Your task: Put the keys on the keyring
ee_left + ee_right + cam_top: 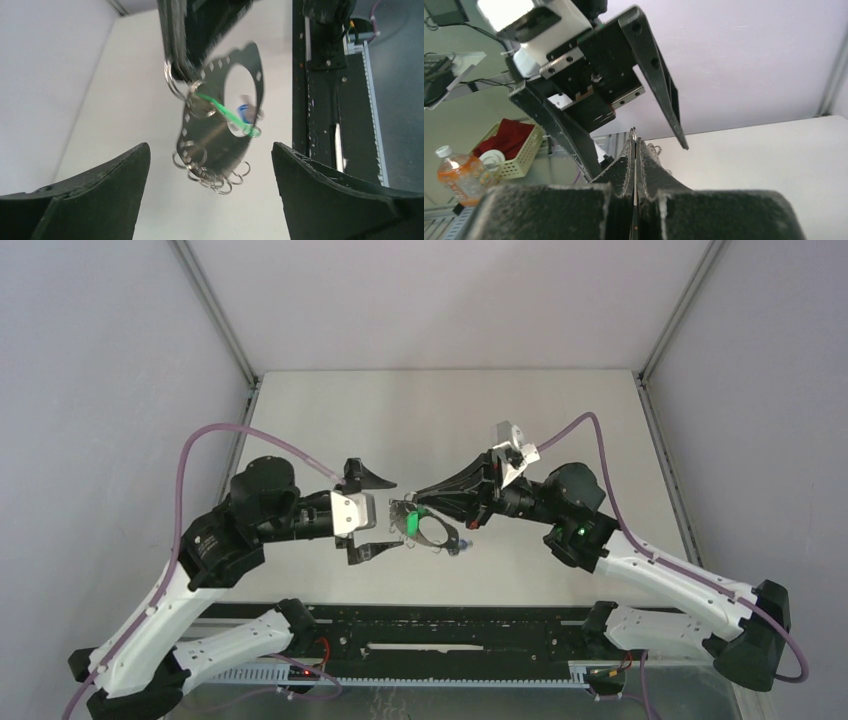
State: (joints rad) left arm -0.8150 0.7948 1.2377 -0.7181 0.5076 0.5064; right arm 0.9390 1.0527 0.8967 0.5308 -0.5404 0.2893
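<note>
Metallic flat keyring (210,140), wire loops (215,177) rimming it, pinched by right tool (418,499).

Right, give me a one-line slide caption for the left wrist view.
Right gripper holds the keyring, green key across it, in front of the open left gripper.
</note>
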